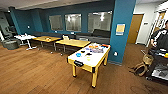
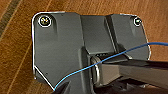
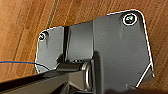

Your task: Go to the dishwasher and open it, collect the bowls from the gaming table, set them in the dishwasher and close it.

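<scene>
Wooden floor [image 1: 37, 75] spreads nearest; beyond it stands the gaming table [image 1: 96, 62], centre-right, with a blue bowl [image 1: 78, 54] near its left edge among other small items. Whether either gripper is open, I cannot tell.

Teal walls [image 1: 82, 10] and a teal pillar [image 1: 122, 30] rise over wood floor [image 1: 32, 75]. Yellow tables [image 1: 72, 42] front grey sofas [image 1: 100, 36] beneath windows [image 1: 100, 21].

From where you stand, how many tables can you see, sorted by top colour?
White top with yellowish edge: 1, the gaming table nearest you, with the bowls on it
Yellow wood tops: 2, one behind it and one further left
Plain white: 1, the small table at far left
Total: 4
</scene>
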